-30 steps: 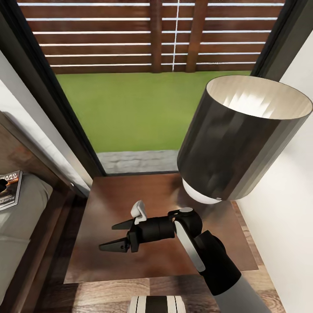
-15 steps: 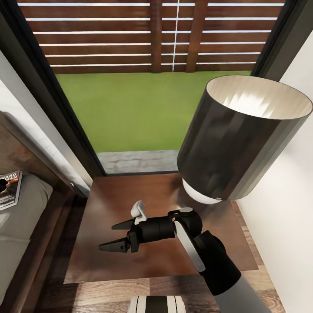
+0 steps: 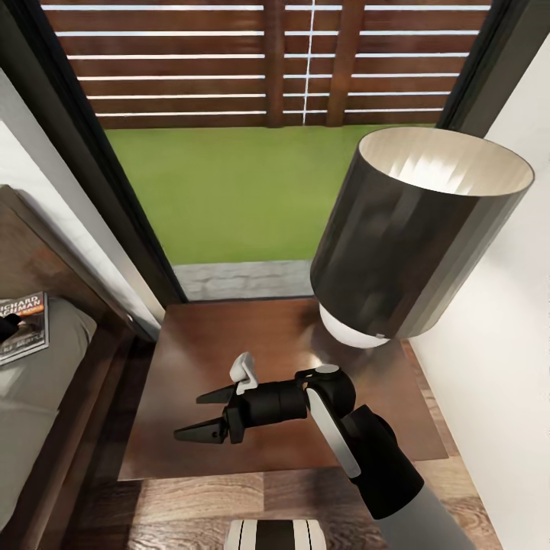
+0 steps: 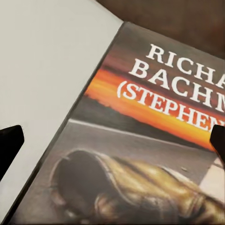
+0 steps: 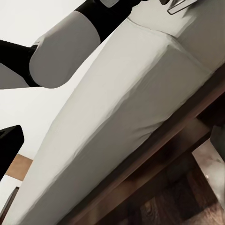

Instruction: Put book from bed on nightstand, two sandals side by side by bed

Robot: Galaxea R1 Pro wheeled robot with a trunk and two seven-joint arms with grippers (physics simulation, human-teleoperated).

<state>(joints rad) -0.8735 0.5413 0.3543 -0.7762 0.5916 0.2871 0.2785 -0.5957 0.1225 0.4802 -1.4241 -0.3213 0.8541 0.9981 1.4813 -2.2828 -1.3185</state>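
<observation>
The book (image 3: 24,330) lies on the pale mattress of the bed (image 3: 46,382) near the headboard, at the left edge of the head view. Up close, the book (image 4: 154,140) shows "RICHA… BACHM…" over an orange strip. My left gripper (image 4: 113,143) hovers open just above it, one fingertip over the mattress and the other over the cover. My right gripper (image 3: 189,416) is open and empty above the dark brown nightstand (image 3: 229,344). In the right wrist view I see the side of the bed (image 5: 122,117). The sandals are out of view.
A lamp with a big dark shade (image 3: 412,237) stands on the nightstand's right rear part, close to my right forearm. A white wall (image 3: 496,397) runs along the right. Behind the nightstand a tall window (image 3: 244,153) shows grass and a slatted fence. Wood floor (image 3: 229,496) lies in front.
The whole head view has shifted slightly, so the camera moved; more of the book and headboard now show at the left. The right arm holds the same pose.
</observation>
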